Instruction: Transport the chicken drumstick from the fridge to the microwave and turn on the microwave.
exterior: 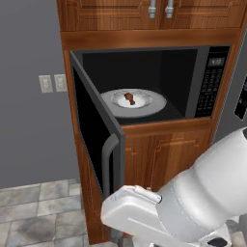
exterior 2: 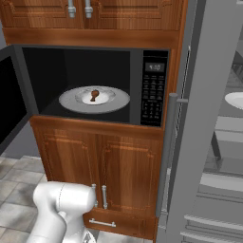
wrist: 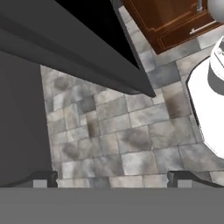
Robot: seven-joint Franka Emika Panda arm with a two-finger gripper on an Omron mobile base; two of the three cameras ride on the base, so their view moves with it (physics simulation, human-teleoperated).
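The microwave (exterior: 192, 82) stands with its door (exterior: 96, 135) swung wide open to the left. Inside, the small golden-brown chicken drumstick (exterior: 129, 98) (exterior 2: 94, 95) lies on the round white turntable (exterior: 155, 104) (exterior 2: 119, 101). The black button panel (exterior: 211, 82) (exterior 2: 153, 92) is at the microwave's right. My gripper (wrist: 111, 181) hangs low, pointing down at the tiled floor beside the dark underside of the open door (wrist: 78, 52). Its fingertips (wrist: 43, 179) stand wide apart, open, with nothing between them. The grey fridge (exterior 2: 199, 118) stands open to the right.
Wooden cabinets (exterior 2: 95, 166) sit below the microwave, and more sit above it (exterior: 144, 14). The curved door handle (exterior: 108, 159) juts into the room. Wall outlets (exterior: 53, 83) are on the grey wall at left. A white dish (exterior 2: 235, 99) rests on a fridge shelf.
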